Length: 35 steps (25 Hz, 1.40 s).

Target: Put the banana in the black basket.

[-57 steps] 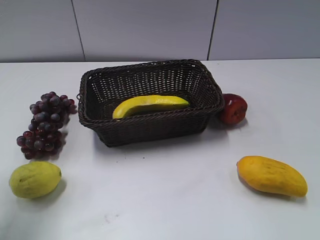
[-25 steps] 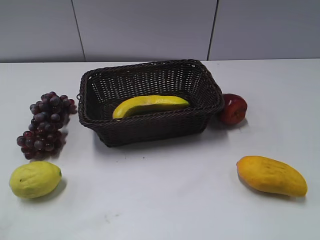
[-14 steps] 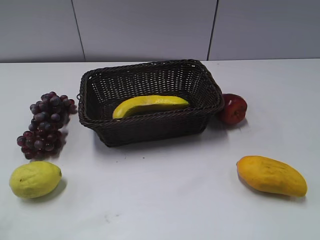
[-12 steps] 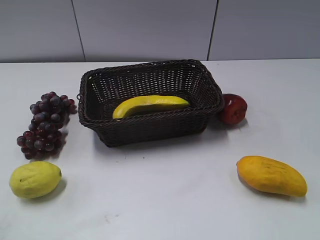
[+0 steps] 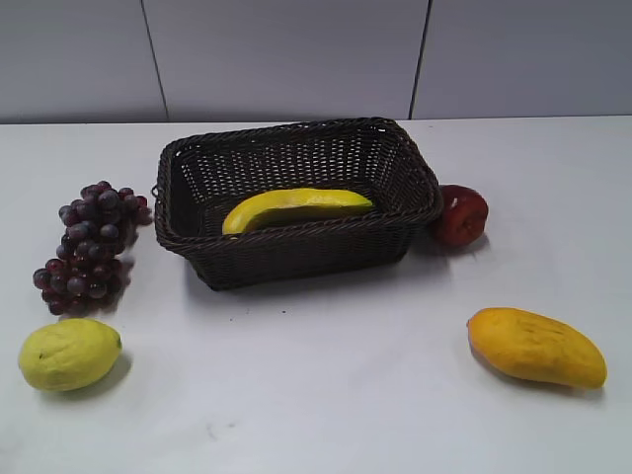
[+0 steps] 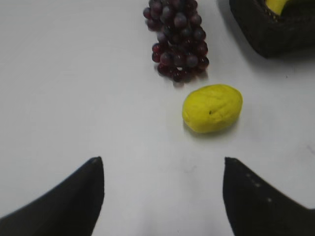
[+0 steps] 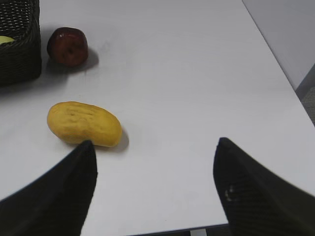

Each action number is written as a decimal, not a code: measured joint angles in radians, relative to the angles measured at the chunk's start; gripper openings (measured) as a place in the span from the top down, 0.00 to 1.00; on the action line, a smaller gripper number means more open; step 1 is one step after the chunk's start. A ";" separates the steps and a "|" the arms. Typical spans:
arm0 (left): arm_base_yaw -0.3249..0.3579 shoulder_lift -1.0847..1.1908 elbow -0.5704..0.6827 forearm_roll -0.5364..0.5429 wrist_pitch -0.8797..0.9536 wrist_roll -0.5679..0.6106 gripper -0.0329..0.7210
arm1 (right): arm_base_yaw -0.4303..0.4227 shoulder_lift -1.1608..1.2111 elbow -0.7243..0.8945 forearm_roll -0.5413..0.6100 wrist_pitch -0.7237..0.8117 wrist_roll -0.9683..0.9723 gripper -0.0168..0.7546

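Observation:
The banana [image 5: 296,205] lies inside the black basket [image 5: 296,237], leaning against its near wall. A corner of the basket [image 6: 275,37] with a bit of banana [image 6: 276,5] shows at the top right of the left wrist view, and its side [image 7: 19,49] at the top left of the right wrist view. My left gripper [image 6: 162,164] is open and empty above bare table near the lemon. My right gripper [image 7: 155,147] is open and empty above the table near its front edge. Neither gripper shows in the exterior view.
Purple grapes [image 5: 91,247] and a lemon [image 5: 69,354] lie left of the basket. A red apple [image 5: 460,214] sits at its right end. A mango [image 5: 536,346] lies at the front right. The table's front and right edges [image 7: 275,69] show in the right wrist view.

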 joint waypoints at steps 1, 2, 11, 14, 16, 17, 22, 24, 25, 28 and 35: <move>0.022 -0.023 0.000 0.000 0.000 0.000 0.22 | 0.000 0.000 0.000 0.000 0.000 0.000 0.21; 0.045 -0.052 0.000 0.000 0.000 0.000 0.22 | 0.000 0.000 0.000 0.000 0.000 0.000 0.21; 0.160 -0.240 0.000 0.000 0.001 0.000 0.22 | 0.000 0.000 0.000 0.000 0.000 0.000 0.21; 0.162 -0.279 0.001 0.000 0.002 0.000 0.22 | 0.000 0.000 0.000 0.000 0.000 0.000 0.21; 0.162 -0.282 0.001 0.000 0.002 0.000 0.22 | 0.000 0.000 0.000 0.000 0.000 0.000 0.21; 0.162 -0.283 0.001 0.000 0.002 0.000 0.22 | 0.000 0.000 0.000 0.000 0.000 0.000 0.21; 0.162 -0.284 0.001 0.000 0.002 0.000 0.22 | 0.000 0.000 0.000 0.000 0.000 0.000 0.21; 0.162 -0.284 0.001 0.000 0.002 0.000 0.22 | 0.000 0.000 0.000 0.000 0.000 0.000 0.21; 0.162 -0.284 0.001 0.000 0.002 0.000 0.22 | 0.000 0.000 0.000 0.000 0.000 0.000 0.21; 0.162 -0.284 0.001 0.000 0.002 0.001 0.22 | 0.000 0.000 0.000 0.000 0.000 0.000 0.21; 0.162 -0.284 0.001 0.000 0.002 0.001 0.22 | 0.000 0.000 0.000 0.000 0.000 0.000 0.21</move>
